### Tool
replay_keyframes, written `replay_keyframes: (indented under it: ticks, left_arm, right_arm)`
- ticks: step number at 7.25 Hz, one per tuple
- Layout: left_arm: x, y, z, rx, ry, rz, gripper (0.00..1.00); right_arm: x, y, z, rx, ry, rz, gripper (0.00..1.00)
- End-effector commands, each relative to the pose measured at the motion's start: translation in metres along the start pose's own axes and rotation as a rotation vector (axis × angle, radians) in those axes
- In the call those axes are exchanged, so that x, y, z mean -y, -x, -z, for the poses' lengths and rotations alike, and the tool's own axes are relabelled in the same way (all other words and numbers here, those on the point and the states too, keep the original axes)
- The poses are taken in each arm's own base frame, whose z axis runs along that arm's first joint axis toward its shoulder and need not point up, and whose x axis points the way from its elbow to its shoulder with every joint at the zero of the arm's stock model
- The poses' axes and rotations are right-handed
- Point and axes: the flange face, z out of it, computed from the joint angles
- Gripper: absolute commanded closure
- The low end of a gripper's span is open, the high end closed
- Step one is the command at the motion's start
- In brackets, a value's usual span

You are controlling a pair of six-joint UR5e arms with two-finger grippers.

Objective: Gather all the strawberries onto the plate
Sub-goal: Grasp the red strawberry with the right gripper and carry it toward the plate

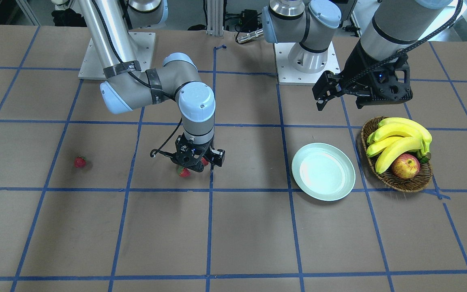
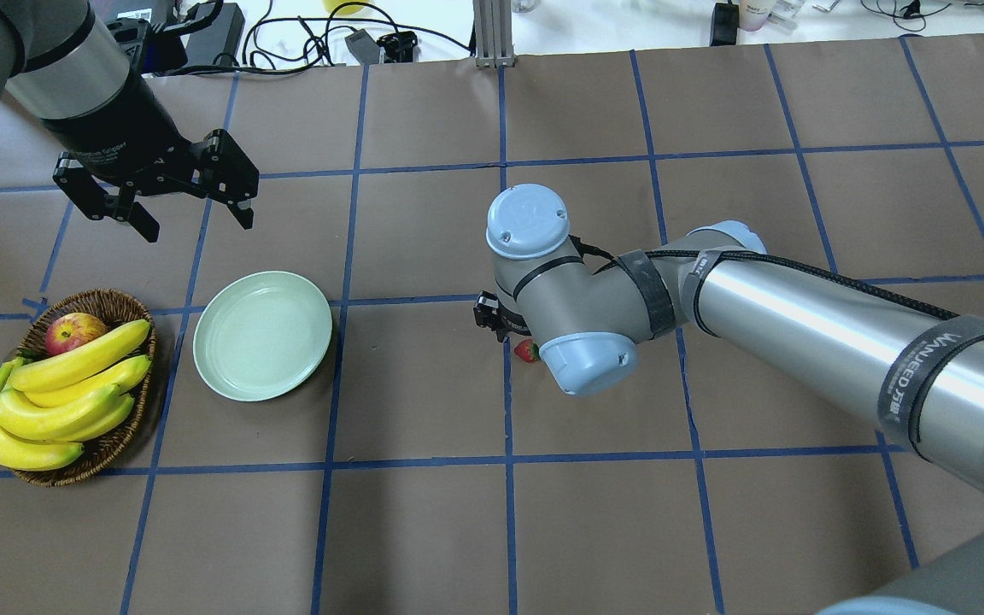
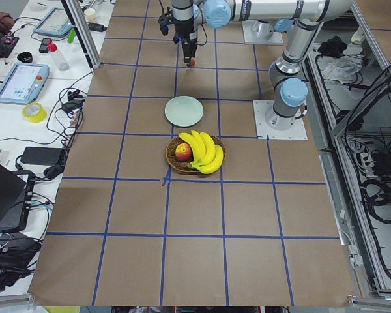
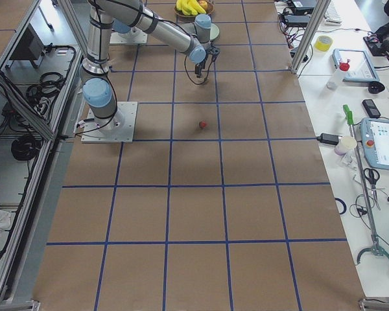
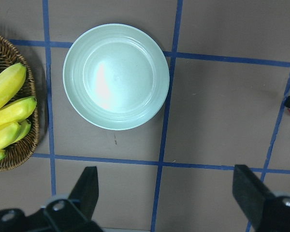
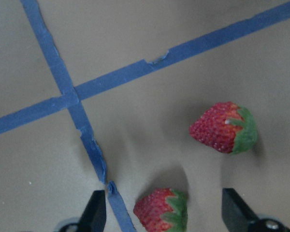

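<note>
The pale mint plate [image 1: 323, 171] lies empty right of centre; it also shows in the overhead view [image 2: 262, 335] and the left wrist view [image 5: 116, 76]. My right gripper [image 1: 195, 167] is low over the table and open. In its wrist view the gripper [image 6: 162, 200] straddles one strawberry [image 6: 162, 212], and a second strawberry [image 6: 224, 128] lies just beyond. Both lie under the gripper in the front view, one strawberry [image 1: 183, 172] partly showing. A third strawberry [image 1: 80, 162] lies alone farther out. My left gripper [image 2: 196, 218] hangs open and empty, high behind the plate.
A brown wicker basket [image 1: 397, 182] with bananas [image 1: 399, 142] and an apple [image 1: 405, 166] stands beside the plate, on the side away from the strawberries. Blue tape lines grid the brown table. The right arm's forearm [image 2: 799, 325] stretches low across the table's left half.
</note>
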Motion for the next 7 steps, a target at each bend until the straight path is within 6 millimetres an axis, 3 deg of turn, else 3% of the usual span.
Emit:
replay_keyframes:
  ticks: [1,4,5,6,7]
  left_arm:
    - [0.000,-0.001,0.000,-0.002,-0.002,-0.001,0.00]
    - [0.000,0.001,0.001,-0.001,-0.003,0.002,0.00]
    - [0.000,0.000,0.001,-0.002,-0.005,0.000,0.00]
    - [0.001,0.000,0.002,-0.002,-0.008,0.000,0.00]
    - [0.001,0.002,0.001,-0.001,-0.005,0.004,0.00]
  right_arm:
    - [0.000,0.000,0.000,0.003,0.003,0.000,0.68]
    - [0.001,-0.001,0.001,-0.011,-0.009,0.003,1.00]
    - [0.007,0.006,0.012,0.017,-0.019,0.003,1.00]
    - [0.022,0.024,0.039,0.077,-0.050,0.001,1.00]
    - [0.020,0.049,0.045,0.225,0.089,0.017,1.00]
